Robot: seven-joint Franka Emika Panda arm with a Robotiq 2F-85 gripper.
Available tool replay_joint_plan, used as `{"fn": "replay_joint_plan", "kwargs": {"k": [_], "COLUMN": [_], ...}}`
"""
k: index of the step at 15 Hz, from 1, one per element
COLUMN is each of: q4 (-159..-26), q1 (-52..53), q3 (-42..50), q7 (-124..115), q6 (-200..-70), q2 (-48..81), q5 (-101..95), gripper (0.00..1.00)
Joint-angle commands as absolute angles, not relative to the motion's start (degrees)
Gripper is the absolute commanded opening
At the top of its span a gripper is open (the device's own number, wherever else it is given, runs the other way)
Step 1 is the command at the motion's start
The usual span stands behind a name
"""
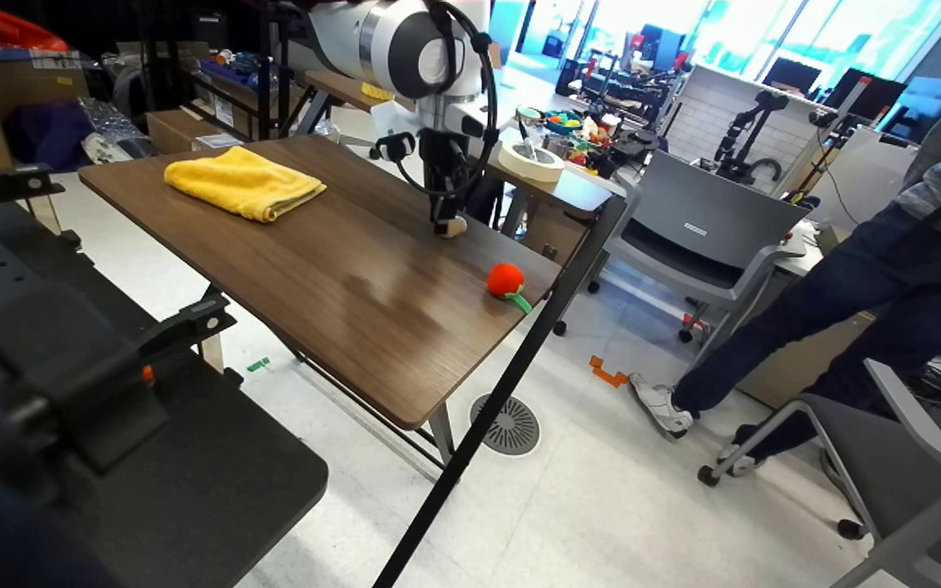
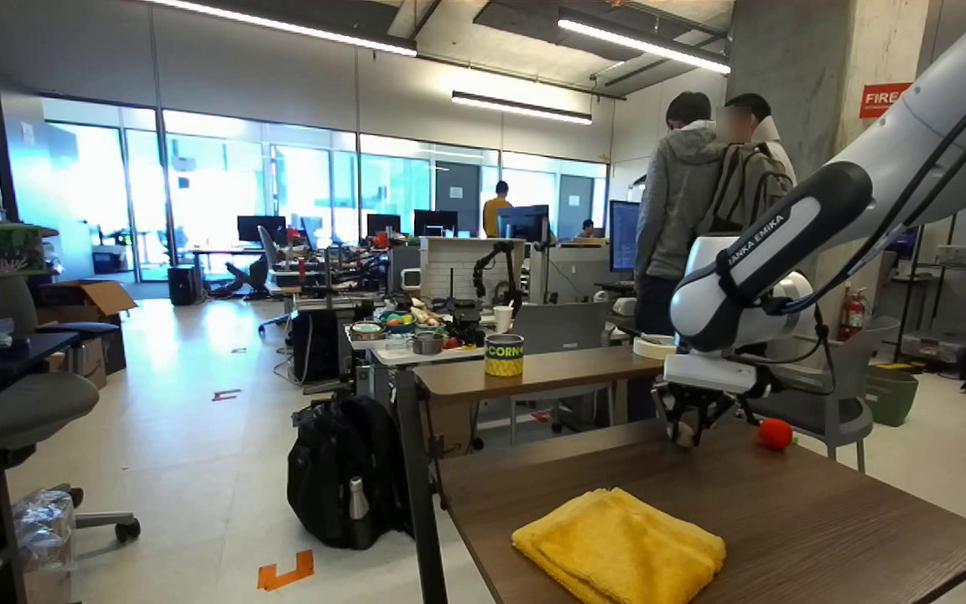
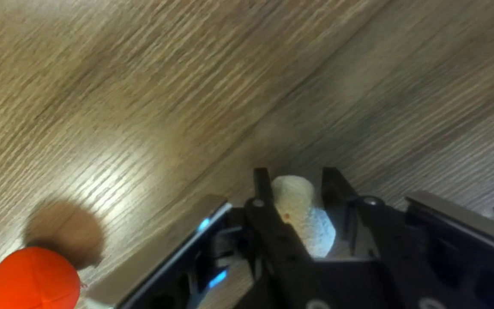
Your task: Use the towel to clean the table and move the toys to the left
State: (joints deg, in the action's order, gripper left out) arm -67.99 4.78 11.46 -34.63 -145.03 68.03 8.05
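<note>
A: Light sources?
B: Ceiling strips [image 2: 642, 45], glowing white, and far windows [image 2: 231, 176], overexposed to pale blue in both exterior views.
A: Shadows?
B: In an exterior view, dark, soft-edged patches on the table [image 1: 299, 261]; in the wrist view, a round one beside the red toy [image 3: 32, 279], white glare close by.
A: Focus?
B: The gripper [image 3: 297, 180], blurred in the wrist view; black equipment [image 1: 37, 392] at near left, dim and indistinct.

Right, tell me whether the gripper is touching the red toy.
Apart: in an exterior view, a stretch of table shows between the gripper and the red toy.
</note>
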Motion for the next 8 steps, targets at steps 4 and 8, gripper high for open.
{"fn": "replay_joint_plan", "kwargs": {"k": [4, 8], "q4": [-66.3, -73.3], "q1": [6.1, 9.4], "q3": [11.4, 10.6], "q7": [-37.1, -34.8], "q6": [-145.0, -153.1], "q2": [68.9, 64.4], "q5": [6.9, 6.5], "gripper": [0.0, 0.02]}}
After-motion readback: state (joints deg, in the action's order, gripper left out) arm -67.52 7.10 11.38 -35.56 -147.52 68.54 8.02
